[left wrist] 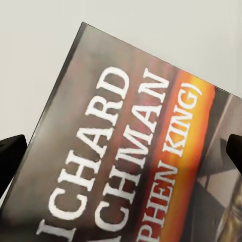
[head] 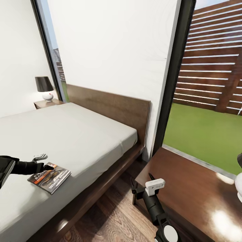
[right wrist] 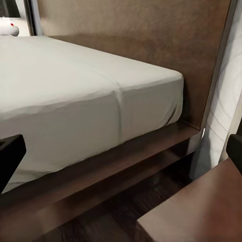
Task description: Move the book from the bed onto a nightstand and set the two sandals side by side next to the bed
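The book [head: 50, 177], dark with an orange band and white lettering, lies flat on the bed [head: 84, 137] near its side edge. My left gripper [head: 44, 162] hovers over the book's far end, open. In the left wrist view the book's cover [left wrist: 131, 151] spans the space between the two dark fingertips [left wrist: 10, 156], which stand wide apart. My right gripper [head: 143, 184] hangs open and empty between the bed frame and the near nightstand [head: 191, 198]; its view looks at the mattress side [right wrist: 91, 101] and the nightstand's corner [right wrist: 201, 212]. The sandals are out of view.
A second nightstand [head: 47, 103] with a black-shaded lamp [head: 44, 88] stands beyond the bed's far side. A lamp base [head: 239, 183] sits at the near nightstand's right edge. The headboard [head: 114, 107] backs onto a white wall between tall windows. A narrow strip of wood floor [head: 111, 215] separates bed and nightstand.
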